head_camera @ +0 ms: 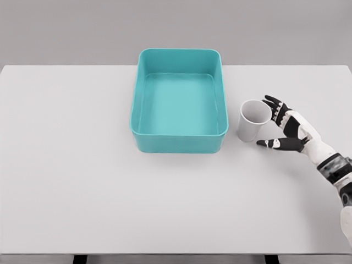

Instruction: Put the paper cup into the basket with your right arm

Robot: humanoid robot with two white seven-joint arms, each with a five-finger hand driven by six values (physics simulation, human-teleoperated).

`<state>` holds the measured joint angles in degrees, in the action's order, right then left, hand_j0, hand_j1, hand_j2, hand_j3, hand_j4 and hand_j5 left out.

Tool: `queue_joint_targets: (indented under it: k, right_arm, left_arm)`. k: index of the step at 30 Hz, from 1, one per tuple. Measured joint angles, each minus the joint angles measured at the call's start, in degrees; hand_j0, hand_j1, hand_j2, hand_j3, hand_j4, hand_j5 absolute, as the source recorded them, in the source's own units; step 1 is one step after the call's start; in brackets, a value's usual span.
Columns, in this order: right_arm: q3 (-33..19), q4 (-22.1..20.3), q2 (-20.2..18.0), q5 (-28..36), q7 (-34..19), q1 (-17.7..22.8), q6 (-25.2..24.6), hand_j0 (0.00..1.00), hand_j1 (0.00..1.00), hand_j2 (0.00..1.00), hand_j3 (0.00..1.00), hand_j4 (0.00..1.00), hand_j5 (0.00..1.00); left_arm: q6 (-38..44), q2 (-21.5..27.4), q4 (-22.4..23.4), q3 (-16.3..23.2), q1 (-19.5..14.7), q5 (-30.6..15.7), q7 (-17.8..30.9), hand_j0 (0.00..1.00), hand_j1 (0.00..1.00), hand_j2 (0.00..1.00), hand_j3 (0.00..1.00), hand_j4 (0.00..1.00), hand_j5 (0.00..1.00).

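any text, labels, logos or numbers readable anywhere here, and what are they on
None: no readable text, label, brand, number or sign in the head view.
Paper cup: plain white, no print showing.
Basket: plain teal, no marking.
Table: bare white surface, nothing written.
Right robot hand: white and black parts, open beside the cup, no lettering visible.
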<state>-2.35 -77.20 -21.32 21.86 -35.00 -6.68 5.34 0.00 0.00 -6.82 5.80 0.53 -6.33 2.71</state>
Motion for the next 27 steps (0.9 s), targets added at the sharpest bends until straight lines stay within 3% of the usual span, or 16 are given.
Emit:
queue_joint_targets:
  k: [27]
  right_arm:
    - [1.4, 2.7, 2.8, -3.6, 0.0, -2.9, 0.0, 1.0, 1.0, 1.0, 1.0, 1.0, 1.0]
  left_arm:
    - [0.0, 0.0, 0.0, 0.0, 0.0, 0.0, 0.0, 1.0, 1.0, 1.0, 1.0, 1.0, 1.0]
